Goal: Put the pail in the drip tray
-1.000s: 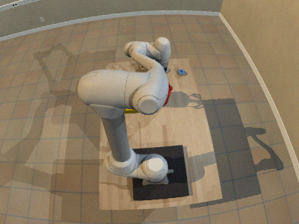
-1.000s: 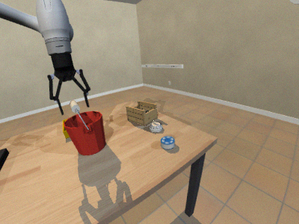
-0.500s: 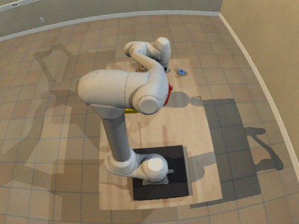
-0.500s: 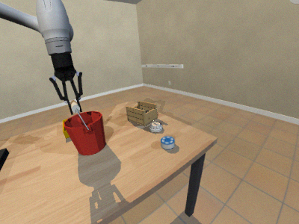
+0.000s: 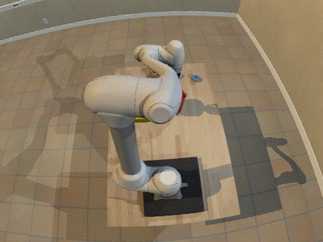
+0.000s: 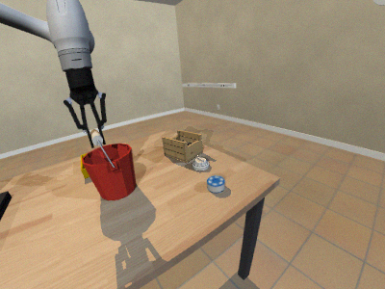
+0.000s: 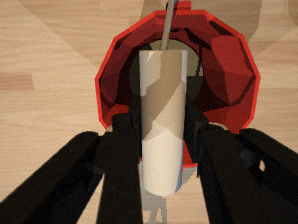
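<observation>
A red pail (image 6: pixel 115 172) (image 7: pixel 227 65) (image 5: pixel 183 98) stands upright on the wooden table (image 6: pixel 202 212). Its wire handle is raised, with a white cylindrical grip (image 6: pixel 96 137) (image 7: pixel 162 100) at the top. My gripper (image 6: pixel 95 141) (image 7: pixel 160 108) hangs straight down over the pail and is shut on this handle grip, one finger on each side. The yellow drip tray (image 6: pixel 83 170) (image 5: pixel 141 119) lies just behind the pail, mostly hidden by it in the exterior view and by the arm in the top view.
A small wooden crate (image 6: pixel 183 144) stands further along the table, with a white round object (image 6: pixel 200 164) before it and a blue round object (image 6: pixel 216 183) (image 5: pixel 196 77) near the table's edge. The arm's base sits on a black mat (image 5: pixel 191 173).
</observation>
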Motion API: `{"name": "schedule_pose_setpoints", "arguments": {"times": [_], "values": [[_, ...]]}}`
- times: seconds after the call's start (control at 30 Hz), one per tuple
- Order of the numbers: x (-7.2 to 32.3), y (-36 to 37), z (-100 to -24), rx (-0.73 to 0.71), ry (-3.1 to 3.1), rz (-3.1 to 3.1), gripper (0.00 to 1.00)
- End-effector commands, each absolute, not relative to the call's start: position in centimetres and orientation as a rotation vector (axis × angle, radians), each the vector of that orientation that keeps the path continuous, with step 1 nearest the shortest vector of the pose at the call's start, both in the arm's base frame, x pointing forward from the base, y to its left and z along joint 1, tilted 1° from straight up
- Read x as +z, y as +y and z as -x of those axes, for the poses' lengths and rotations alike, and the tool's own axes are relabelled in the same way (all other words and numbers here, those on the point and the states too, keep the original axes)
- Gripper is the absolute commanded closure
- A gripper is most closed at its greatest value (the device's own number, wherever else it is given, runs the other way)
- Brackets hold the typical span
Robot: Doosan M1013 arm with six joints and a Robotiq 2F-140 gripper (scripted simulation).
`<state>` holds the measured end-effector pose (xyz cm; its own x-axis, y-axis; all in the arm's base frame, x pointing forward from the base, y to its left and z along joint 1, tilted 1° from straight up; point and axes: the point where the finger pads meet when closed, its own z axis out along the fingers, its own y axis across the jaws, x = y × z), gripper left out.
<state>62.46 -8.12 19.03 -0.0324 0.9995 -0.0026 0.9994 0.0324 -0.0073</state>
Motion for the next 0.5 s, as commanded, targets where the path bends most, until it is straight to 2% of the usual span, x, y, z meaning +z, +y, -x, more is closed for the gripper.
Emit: {"name": "schedule_pose_setpoints", "arguments": {"times": [0.0, 0.47], "values": [[18.85, -8.51, -62.4, 0.018, -2.252, 2.19, 0.9], [19.4, -8.51, -62.4, 0.019, -2.251, 2.189, 0.9]]}}
